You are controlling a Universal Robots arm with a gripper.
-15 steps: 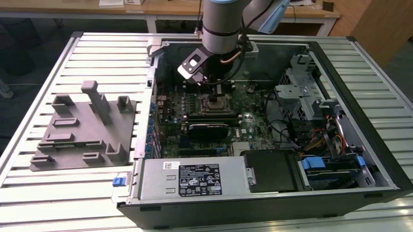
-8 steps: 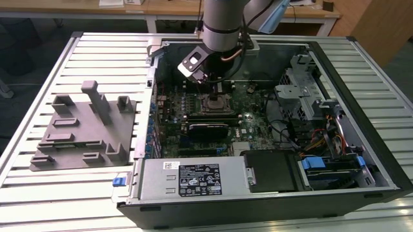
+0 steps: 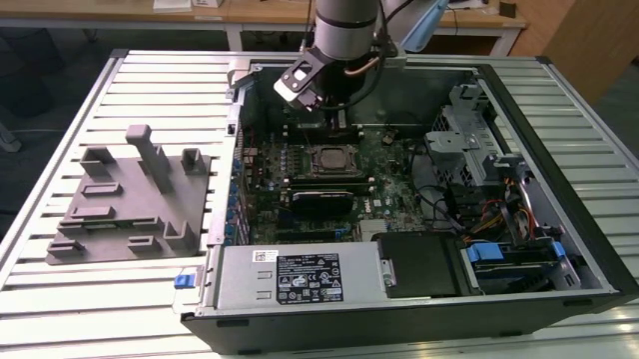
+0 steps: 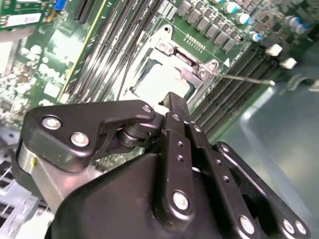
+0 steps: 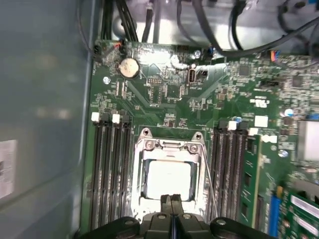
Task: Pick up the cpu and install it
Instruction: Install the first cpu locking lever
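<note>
- The cpu (image 5: 168, 178) lies flat inside the metal-framed socket (image 5: 140, 172) on the motherboard (image 5: 164, 94); its pale top shows in both wrist views (image 4: 158, 82).
- The hand (image 5: 172, 199) hangs just above the cpu's near edge, its two fingers (image 4: 175, 107) pressed together with no gap and nothing between them.
- In the exterior view the hand (image 3: 330, 112) points down into the open computer case (image 3: 559, 172), over the far part of the motherboard, just beyond the socket (image 3: 331, 158).
- Rows of memory slots (image 5: 107, 169) flank the socket on both sides, close to its frame; a thin wire lever (image 5: 208, 174) runs along one side of the frame.
- A round coin battery (image 5: 128, 67) and a bundle of dark cables (image 5: 209, 30) sit further off, near the motherboard's edge by the case wall.
- In the exterior view, a drive cage (image 3: 465, 134) and loose cables crowd the case's side at the exterior view's right; the power supply (image 3: 299, 277) fills the near end.
- Above the socket the case stands open, with free room between the memory slots.
- The case rests on a slatted bench (image 3: 70, 299); a grey plastic fixture block (image 3: 130, 198) stands on the bench at the exterior view's left, just beside the case wall.
</note>
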